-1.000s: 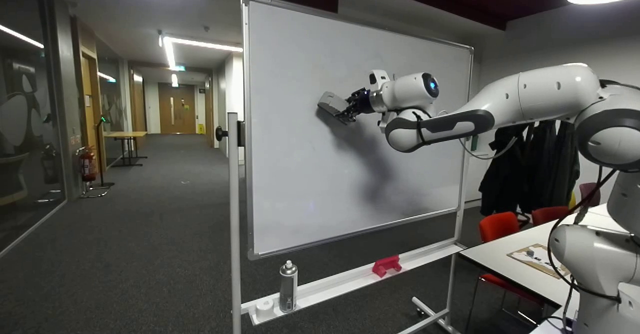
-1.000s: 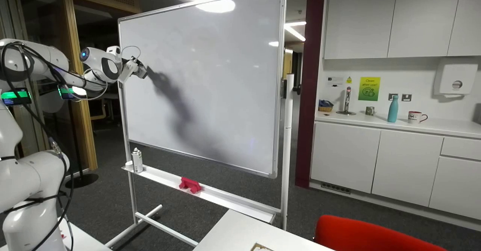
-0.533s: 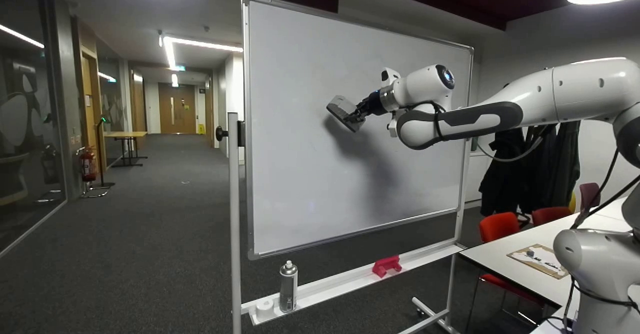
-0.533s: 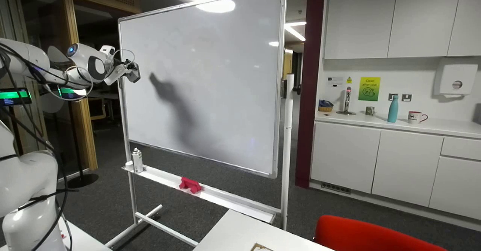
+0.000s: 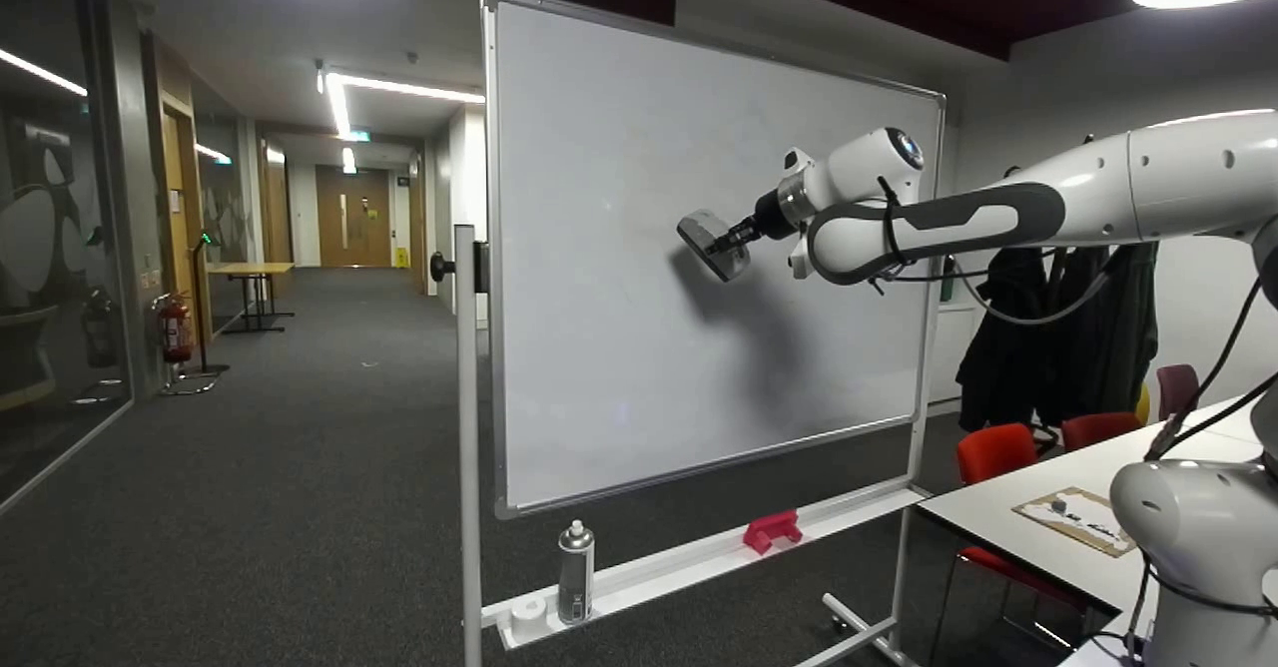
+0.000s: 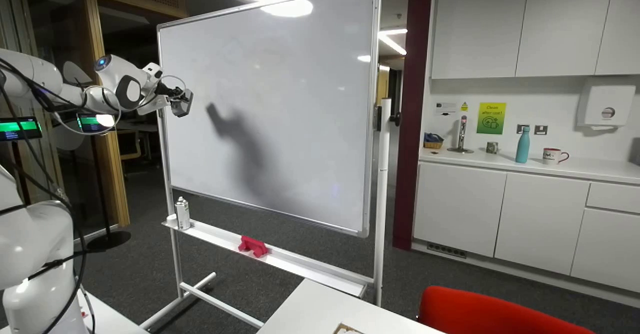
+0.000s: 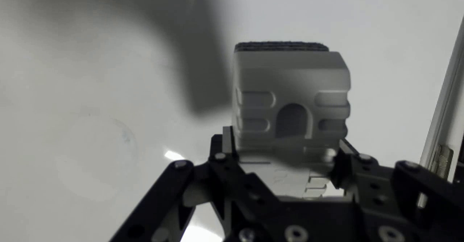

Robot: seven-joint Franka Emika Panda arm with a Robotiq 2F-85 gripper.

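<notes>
The board (image 5: 599,367) stands fast, no change there, but look at the arm (image 5: 1163,183): over the last second it has drawn back from the board and dipped lower in front of it. Its shadow (image 6: 245,149) says the same, now plainly parted from its source where a second ago the two all but met on the board. The jaws? Brought in only as far as the eraser (image 7: 290,79) lets them, gripping it by both sides, no slip that I can see. And the eraser hangs tilted, near the board and apart from it, having looked right up against it a second back. By my reading, then, contact with the board is broken while the grip holds good. Now the awkward bits: the arm runs out of frame in both exterior views, away from the board. Below the board, on the ledge (image 5: 679,572), the can (image 5: 576,577) has print too small to read, and the red piece (image 5: 771,532) gives little clue what it is. Where exactly the jaws bear on the eraser is lost in the dark of the wrist view. The felt (image 7: 281,46) shows only its edge, its face hidden toward the board. Smallest of all, a faint arc (image 7: 127,137) on the board: smudge or reflection, I can't call it.
</notes>
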